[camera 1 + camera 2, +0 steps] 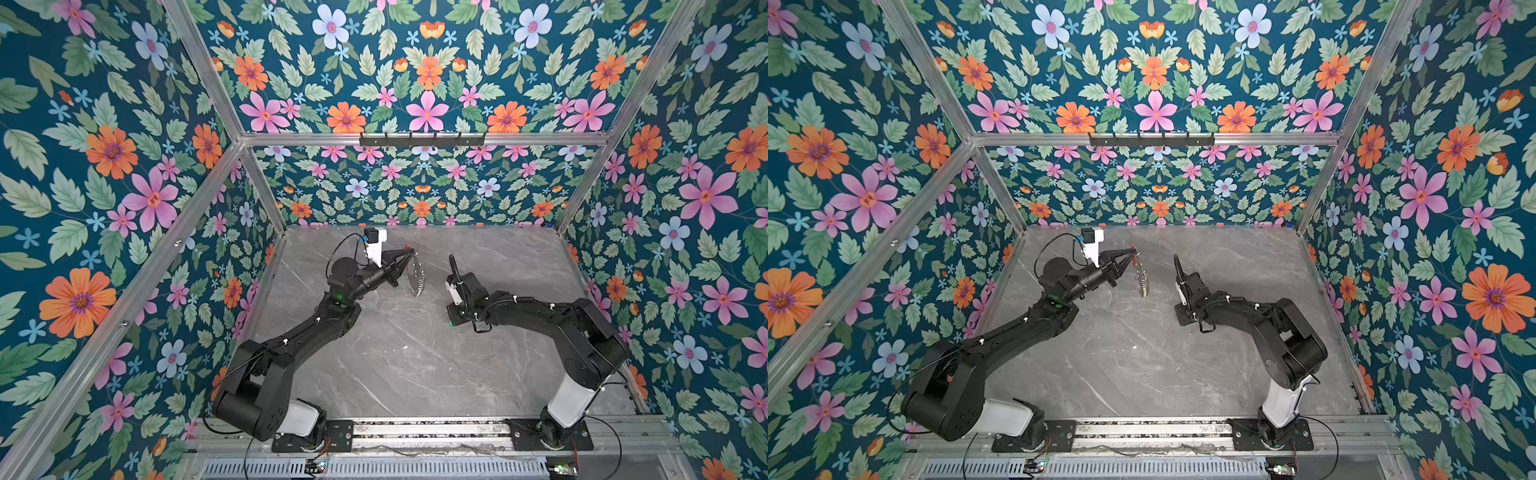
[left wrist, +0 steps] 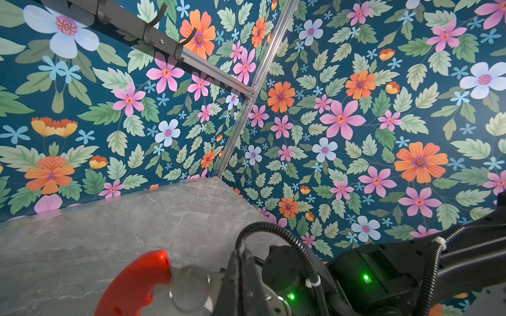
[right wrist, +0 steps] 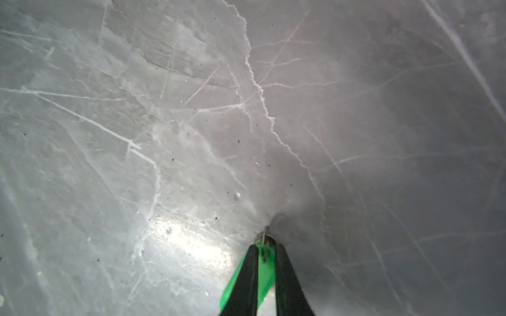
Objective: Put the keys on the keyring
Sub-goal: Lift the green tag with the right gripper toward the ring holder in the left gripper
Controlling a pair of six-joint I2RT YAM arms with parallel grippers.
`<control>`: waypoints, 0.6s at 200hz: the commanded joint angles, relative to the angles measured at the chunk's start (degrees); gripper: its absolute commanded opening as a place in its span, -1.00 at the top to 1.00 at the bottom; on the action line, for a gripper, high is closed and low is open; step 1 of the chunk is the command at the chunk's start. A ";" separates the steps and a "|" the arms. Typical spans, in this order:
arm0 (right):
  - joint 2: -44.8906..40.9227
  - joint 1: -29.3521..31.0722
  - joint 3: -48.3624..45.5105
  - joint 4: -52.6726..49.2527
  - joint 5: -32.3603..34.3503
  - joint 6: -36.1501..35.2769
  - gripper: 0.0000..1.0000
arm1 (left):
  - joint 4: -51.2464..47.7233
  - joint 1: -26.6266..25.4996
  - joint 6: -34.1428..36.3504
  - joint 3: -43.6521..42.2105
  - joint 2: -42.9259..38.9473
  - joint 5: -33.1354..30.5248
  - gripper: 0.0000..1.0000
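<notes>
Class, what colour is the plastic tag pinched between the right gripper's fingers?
Bright green. The tag shows best in the right wrist view, held in the right gripper.

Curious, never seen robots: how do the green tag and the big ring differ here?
The tag is small, flat green plastic; the ring is a wide metal hoop with a red arc. The tag is pinched low over the table by the right fingers; the ring hangs from the left fingers. Both are gripped.

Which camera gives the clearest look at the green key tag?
The right wrist view: the green key tag sits close up, clamped between the right gripper's fingers, metal loop visible. Both top views are too distant to make it out; the left wrist view does not show it.
</notes>
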 commanded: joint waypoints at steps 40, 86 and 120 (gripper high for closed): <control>1.10 0.05 0.47 0.21 -0.03 -0.01 0.73 | 2.28 0.24 0.45 -0.14 -0.71 -0.35 1.00; 1.57 0.05 0.36 0.10 0.45 0.08 0.93 | 2.29 0.25 0.45 -0.21 -0.76 -0.27 1.00; -0.40 0.05 0.43 -0.79 0.87 0.00 1.00 | 2.17 0.30 0.95 -0.47 -0.68 -0.15 1.00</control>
